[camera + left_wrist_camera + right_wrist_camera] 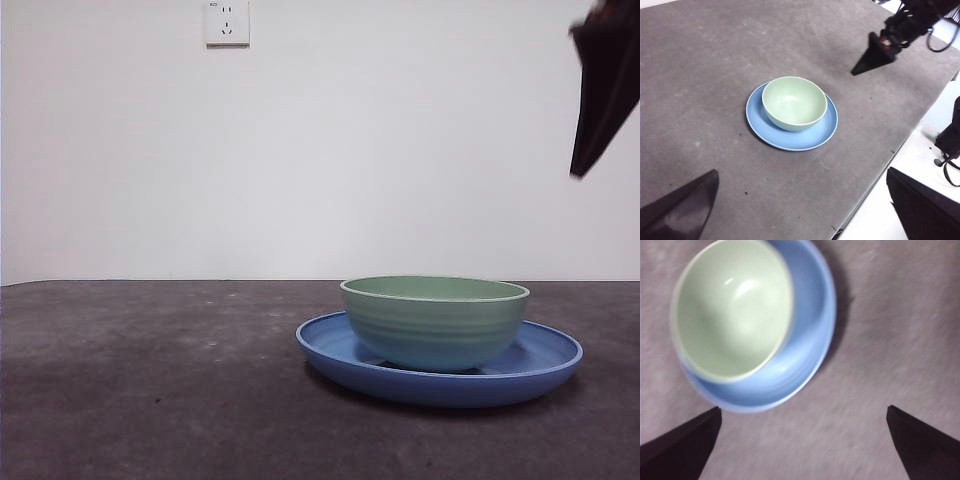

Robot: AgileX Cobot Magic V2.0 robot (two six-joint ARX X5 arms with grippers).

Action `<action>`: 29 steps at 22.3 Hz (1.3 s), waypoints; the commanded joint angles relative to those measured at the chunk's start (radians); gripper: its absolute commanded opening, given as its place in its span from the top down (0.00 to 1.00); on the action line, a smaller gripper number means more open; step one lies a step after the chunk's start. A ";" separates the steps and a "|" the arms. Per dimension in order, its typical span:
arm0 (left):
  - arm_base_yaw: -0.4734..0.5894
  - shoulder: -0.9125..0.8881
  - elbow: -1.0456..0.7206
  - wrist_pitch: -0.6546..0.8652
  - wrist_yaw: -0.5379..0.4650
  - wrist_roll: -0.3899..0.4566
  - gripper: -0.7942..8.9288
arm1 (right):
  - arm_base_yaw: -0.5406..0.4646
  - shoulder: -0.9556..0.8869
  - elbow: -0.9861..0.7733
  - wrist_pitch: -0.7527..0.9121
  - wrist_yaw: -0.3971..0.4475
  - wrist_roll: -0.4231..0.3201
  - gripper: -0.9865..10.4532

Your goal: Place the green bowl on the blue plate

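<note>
Green bowl (435,322): upright inside the blue plate (545,352), near the middle of the plate's floor as the front view shows it, its base touching the plate's surface; empty.
Blue plate: flat on the grey table (150,380), right of the table's middle in the front view, more rim showing to the bowl's right than to its left.
Right gripper (802,440): jaws spread wide, nothing between them; above the table just beside the plate, its picture blurred. The left wrist view shows it raised off the table, beyond the dishes (875,52).
Left gripper (800,205): jaws wide apart, empty, high and well apart from the dishes; it looks like the waiting arm.
Task standing: by the look of it, the placing is done; the bowl rests free of both grippers.
Risk, clipped rim: the right gripper hangs near the plate's edge, so a low sideways move could catch the rim and shift both dishes.
Risk, sliding bowl: the plate is glossy and the bowl sits loose, so a knock might slide it against the sloping rim.
Wall socket (227,22): far wall, upper left, no bearing on the work.
</note>
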 commanded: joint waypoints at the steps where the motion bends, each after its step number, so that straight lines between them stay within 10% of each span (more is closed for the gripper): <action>1: -0.005 0.005 0.021 0.007 0.005 -0.011 0.26 | -0.031 0.073 0.015 0.052 -0.010 -0.051 0.45; 29: -0.005 0.005 0.021 0.009 0.005 -0.018 0.26 | -0.075 0.570 0.015 0.402 -0.240 -0.098 0.75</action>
